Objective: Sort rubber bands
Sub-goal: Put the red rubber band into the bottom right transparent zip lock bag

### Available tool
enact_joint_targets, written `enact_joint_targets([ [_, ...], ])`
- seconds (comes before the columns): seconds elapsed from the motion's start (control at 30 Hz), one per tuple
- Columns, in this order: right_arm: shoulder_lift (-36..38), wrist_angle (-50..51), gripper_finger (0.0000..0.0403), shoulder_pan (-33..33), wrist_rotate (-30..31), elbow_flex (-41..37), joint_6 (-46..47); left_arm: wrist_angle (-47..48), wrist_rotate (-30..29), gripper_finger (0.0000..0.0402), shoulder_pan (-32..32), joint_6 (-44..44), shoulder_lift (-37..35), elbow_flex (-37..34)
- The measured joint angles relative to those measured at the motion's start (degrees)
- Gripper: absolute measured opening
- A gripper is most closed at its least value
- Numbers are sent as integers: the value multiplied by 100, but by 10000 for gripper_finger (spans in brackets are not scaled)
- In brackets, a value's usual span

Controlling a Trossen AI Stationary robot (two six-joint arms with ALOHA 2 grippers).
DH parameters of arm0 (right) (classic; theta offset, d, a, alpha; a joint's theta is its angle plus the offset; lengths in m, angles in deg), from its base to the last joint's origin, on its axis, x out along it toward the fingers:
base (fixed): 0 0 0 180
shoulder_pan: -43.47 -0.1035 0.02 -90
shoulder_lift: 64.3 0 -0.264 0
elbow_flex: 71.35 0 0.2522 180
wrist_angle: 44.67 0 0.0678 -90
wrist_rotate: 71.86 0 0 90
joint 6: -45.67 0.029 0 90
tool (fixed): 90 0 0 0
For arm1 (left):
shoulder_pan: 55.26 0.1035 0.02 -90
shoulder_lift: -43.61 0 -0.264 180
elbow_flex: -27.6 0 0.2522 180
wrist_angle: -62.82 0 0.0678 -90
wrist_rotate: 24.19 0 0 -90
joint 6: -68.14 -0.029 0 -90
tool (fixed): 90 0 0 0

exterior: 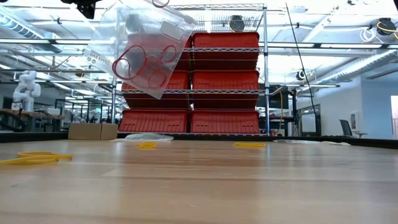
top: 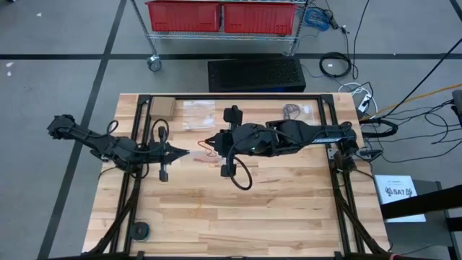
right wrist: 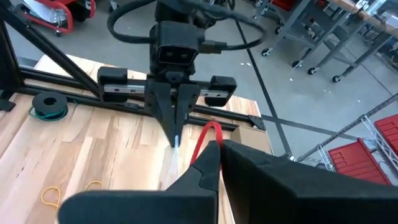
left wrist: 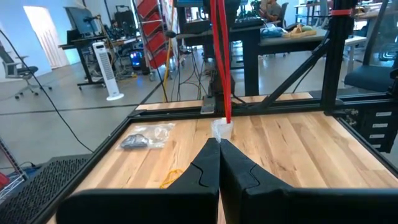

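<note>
A clear plastic bag with red rubber bands inside hangs high above the table, between my two grippers at mid-table. My left gripper is shut on the bag. My right gripper faces it tip to tip and is shut on a red rubber band. Loose tan-yellow rubber bands lie flat on the wood. My left gripper pinches a thin edge of the clear bag between its two fingertips, reaching in level from the table's left. The bag is lifted clear of the table. My right gripper pinches a red rubber band at its fingertips, slanting down from the table's right. In the left wrist view the band runs straight and taut.
On the far side of the table lie a clear bag, a bag of dark bands and a small cardboard box. A tape roll sits near the left near corner. The near half of the wooden top is mostly bare.
</note>
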Motion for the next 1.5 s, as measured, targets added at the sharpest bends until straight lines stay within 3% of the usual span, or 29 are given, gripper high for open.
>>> enact_joint_targets([
  [0.6,-409,288,0,-31,-156,-4,380,-9,0,0,0,-9,0,0],
  [1.5,-1058,921,0,476,-536,-2,945,-11,0,0,0,44,2,0],
])
